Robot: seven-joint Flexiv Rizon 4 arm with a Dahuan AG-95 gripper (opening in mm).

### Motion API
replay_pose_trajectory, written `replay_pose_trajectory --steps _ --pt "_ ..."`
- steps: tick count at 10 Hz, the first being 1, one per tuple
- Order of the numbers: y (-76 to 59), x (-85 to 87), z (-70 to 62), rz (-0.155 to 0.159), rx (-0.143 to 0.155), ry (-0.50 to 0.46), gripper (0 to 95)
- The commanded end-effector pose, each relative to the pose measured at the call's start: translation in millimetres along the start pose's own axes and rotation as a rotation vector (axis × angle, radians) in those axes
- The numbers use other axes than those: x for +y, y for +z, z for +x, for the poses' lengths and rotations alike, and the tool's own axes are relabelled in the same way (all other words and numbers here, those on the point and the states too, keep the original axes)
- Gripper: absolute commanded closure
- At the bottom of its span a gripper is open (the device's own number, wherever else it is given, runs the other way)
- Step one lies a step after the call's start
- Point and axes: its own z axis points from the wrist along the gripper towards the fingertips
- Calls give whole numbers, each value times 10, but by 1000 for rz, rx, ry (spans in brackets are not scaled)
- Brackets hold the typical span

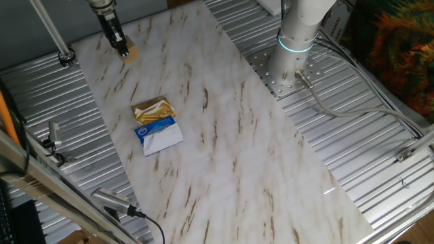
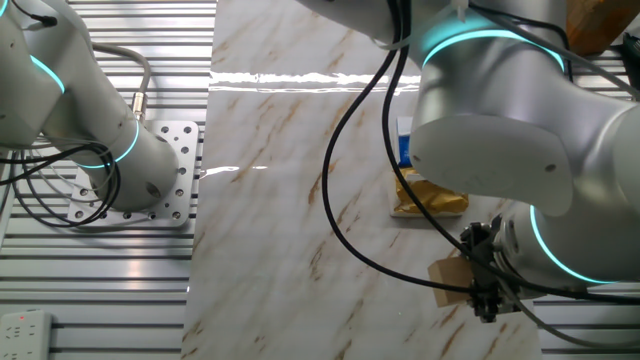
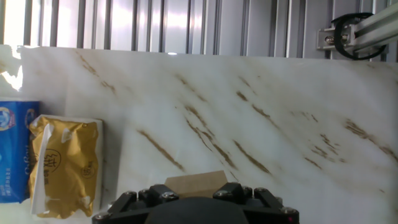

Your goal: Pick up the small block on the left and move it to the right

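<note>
The tool (image 1: 122, 49) grips the small block (image 1: 130, 53) between its fingers, well apart from the gold packet (image 1: 152, 110).

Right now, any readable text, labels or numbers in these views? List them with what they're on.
Gold foil packet: dark printed characters on its face, too blurred to read.
Blue-and-white packet: round logo and print along the edge, too small to read.
Small block: plain wood, no marking visible.
Marble-pattern tabletop: none.
</note>
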Motion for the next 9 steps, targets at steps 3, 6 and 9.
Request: replay_pose_trajectory --steps 3,6,9 --pt "0 1 3 0 0 0 950" --pt "-288 1823 -741 7 0 127 950" --pt "-289 1825 -743 4 0 131 950"
